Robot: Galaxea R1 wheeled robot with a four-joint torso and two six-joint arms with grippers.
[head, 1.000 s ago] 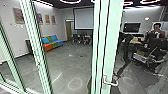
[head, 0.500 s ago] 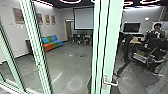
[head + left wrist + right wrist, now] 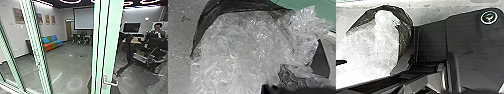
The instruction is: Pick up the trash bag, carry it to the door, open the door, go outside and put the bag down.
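Crinkly, see-through plastic (image 3: 233,47) bulges from the glossy black bag (image 3: 208,17); bent door handle (image 3: 105,81), five o'clock! Left pincer (image 3: 293,76), right pincer (image 3: 342,75): spread and hold, can't tell.

Dark upright shape (image 3: 128,51) beside the door (image 3: 112,37), shifted slightly toward the person (image 3: 158,28), straighter than before

The pale green door post (image 3: 112,37) stands in the way, with seemingly free floor (image 3: 65,62) beyond.

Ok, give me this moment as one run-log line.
trash bag: clear crumpled plastic inside, near left wrist | grip: unclear | door handle: ahead, right of centre | person: far right
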